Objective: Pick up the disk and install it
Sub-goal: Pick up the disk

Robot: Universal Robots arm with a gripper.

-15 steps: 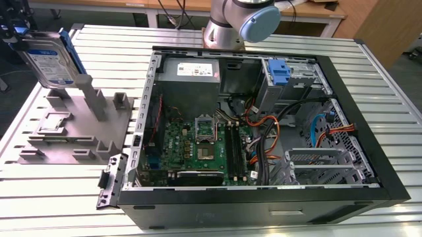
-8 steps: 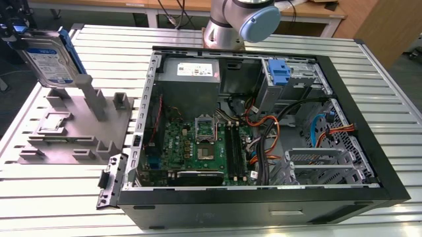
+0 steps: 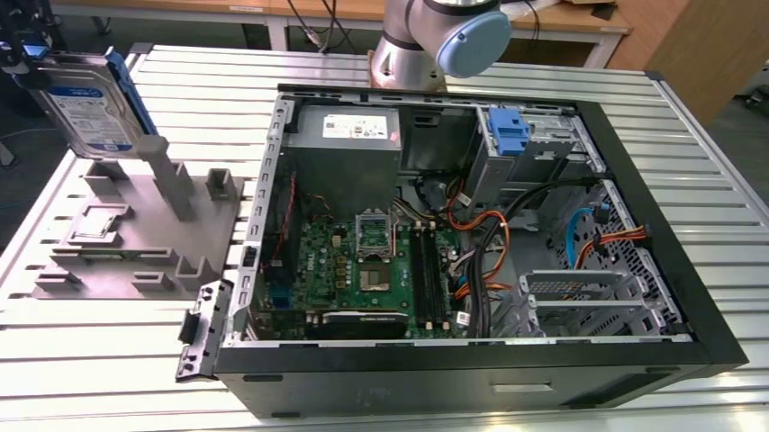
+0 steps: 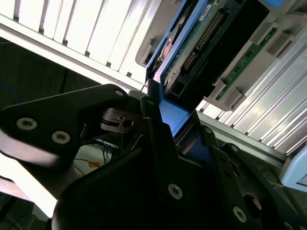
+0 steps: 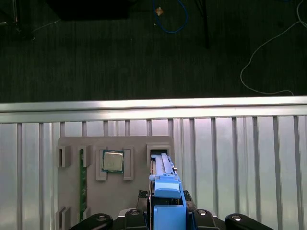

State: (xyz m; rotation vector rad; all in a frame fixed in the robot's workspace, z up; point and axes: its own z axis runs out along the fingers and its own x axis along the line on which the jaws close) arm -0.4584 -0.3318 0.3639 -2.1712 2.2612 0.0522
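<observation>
**Gripper [image 3: 29, 56] clamps the disk [image 3: 86, 101] above the grey holder [image 3: 144, 236]**

The disk stands on end over the holder's upright posts. Its long axis is near vertical, the top leaning toward the exterior view's left, and its labelled face is toward that camera. In both wrist views the fingers [image 4: 144, 108] press together on the disk's blue frame. The open computer case [image 3: 481, 364] lies just beside the holder.
</observation>
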